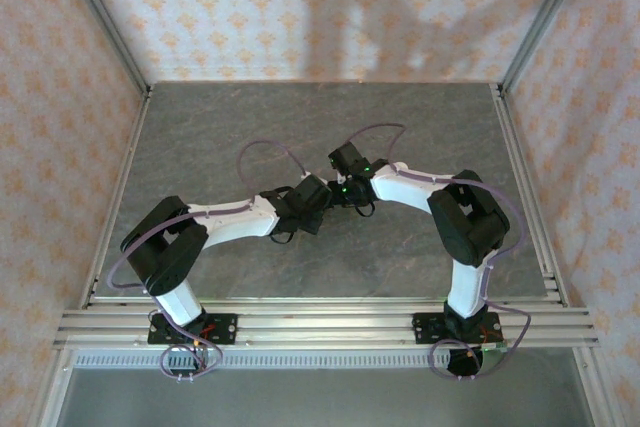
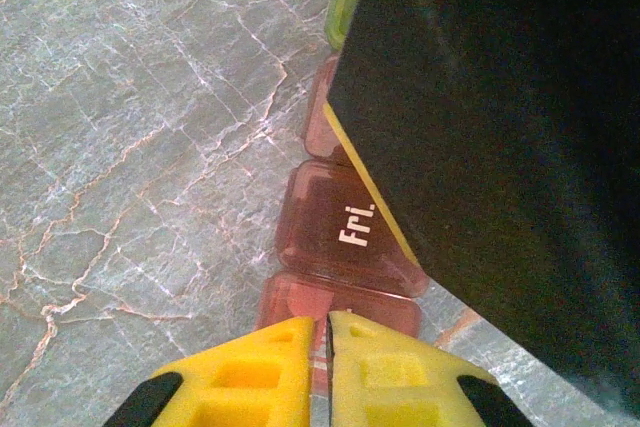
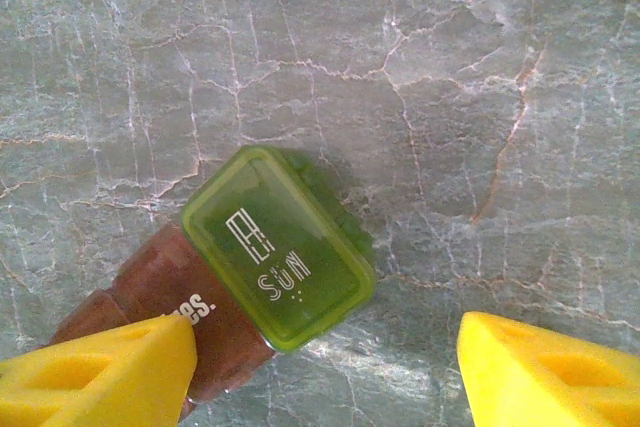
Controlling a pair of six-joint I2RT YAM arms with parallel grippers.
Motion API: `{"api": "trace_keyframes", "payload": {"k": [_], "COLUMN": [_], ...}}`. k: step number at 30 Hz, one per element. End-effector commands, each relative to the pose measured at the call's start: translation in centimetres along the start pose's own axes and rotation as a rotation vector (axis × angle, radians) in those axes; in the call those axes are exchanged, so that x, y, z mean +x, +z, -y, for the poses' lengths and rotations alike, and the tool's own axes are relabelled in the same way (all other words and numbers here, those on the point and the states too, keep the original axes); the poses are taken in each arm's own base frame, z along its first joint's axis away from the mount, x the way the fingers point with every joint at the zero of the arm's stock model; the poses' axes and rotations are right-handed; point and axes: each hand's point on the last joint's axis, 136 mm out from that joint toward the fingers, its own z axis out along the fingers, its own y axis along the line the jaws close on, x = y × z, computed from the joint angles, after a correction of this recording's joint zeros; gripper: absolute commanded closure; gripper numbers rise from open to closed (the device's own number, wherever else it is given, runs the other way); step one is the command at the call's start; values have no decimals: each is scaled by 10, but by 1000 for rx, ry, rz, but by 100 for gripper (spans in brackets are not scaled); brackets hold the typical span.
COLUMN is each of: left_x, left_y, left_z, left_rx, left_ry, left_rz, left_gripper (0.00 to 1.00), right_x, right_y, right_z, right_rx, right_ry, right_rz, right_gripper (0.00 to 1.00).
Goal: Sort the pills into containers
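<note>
Left end effector (image 2: 328,325): yellow fingers pressed together, nothing seen between them. It is held over the near cell of the containers (image 2: 345,222), a joined strip of brownish-red cells, one marked "Fri.", laid on the grey marbled surface (image 2: 130,147). In the left wrist view the far part of the strip is covered by a black housing (image 2: 500,147) with a yellow edge, and a green sliver is seen beside its top.

Right end effector (image 3: 328,332): fingers spread wide, nothing gripped. In the right wrist view the covered end is laid bare: a green cell, lid marked "SUN", joined to a brown cell. The green cell lies between the fingers, nearer the picture-left one, which overlaps the brown cell; contact cannot be told.

Top external view: left arm (image 1: 230,217) and right arm (image 1: 420,182) are met at mid-surface, wrists close together. Open surface is left on every side, widest toward the far wall. Near edge and both sides are bounded by frame rails (image 1: 300,327).
</note>
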Motion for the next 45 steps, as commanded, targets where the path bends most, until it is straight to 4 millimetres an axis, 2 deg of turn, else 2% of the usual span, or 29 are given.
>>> {"api": "trace_keyframes", "payload": {"k": [1,13,20,23,28,36,42,45], "left_x": [2,12,29,25,-3,-61,-91,-103], "left_y": [8,19,30,27,5,-50,-99,-124], "left_z": [3,2,-2,0,4,2,-13,-26], "left_rx": [-3,-13,-33,-24,2,10,-9,-35], "left_ry": [5,6,27,25,22,34,6,-22], "left_rz": [2,-27,-87,-76,16,218,371,441], "left_gripper": [88,88,88,88,81,57,47,41], "right_x": [12,12,11,9,1,-36,-74,-93], "right_y": [11,12,12,11,4,-20,-53,-80], "right_z": [14,13,12,11,8,-5,-12,-9], "right_rx": [78,76,72,74,78,61,23,6], "right_ry": [5,7,12,10,4,24,62,91], "right_rz": [-45,-52,-56,-57,-43,27,111,167], "right_gripper": [30,30,30,30,30,29,29,28]}}
